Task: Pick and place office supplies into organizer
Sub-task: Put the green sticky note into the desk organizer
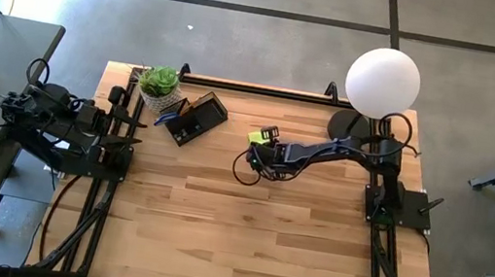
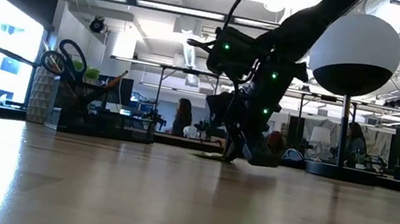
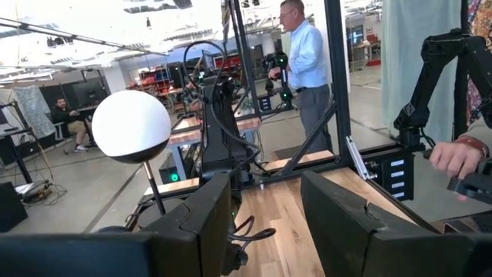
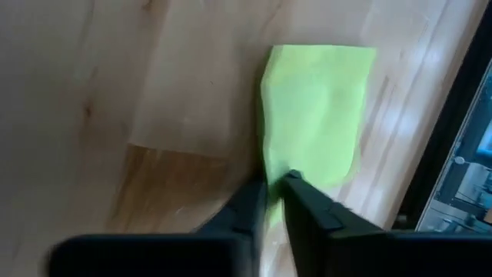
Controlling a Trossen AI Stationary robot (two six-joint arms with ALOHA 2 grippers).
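The sticky-note pad, yellow-green and square, lies flat on the wooden bench, near the far edge and well apart from the organizer, which stands further to the left beside the small potted plant. Your right hand is low over the pad, and its two fingers are drawn almost together at the pad's near edge; they seem to pinch that edge, but you cannot be sure from these pictures that the pad is really gripped. Judge the pad as very light and thin, soft enough to bend, and with a smooth top sheet, so it may slide on the wood or only the upper sheets may lift. I think it is better to take it by the edge, with one finger going under the whole stack, and not to press on the flat face. The surface looks a little wavy in the right wrist view, so do not squeeze hard. Your left hand waits at the left side of the bench with its fingers apart and nothing between them. I can read no brand, label or writing on the pad or the organizer.
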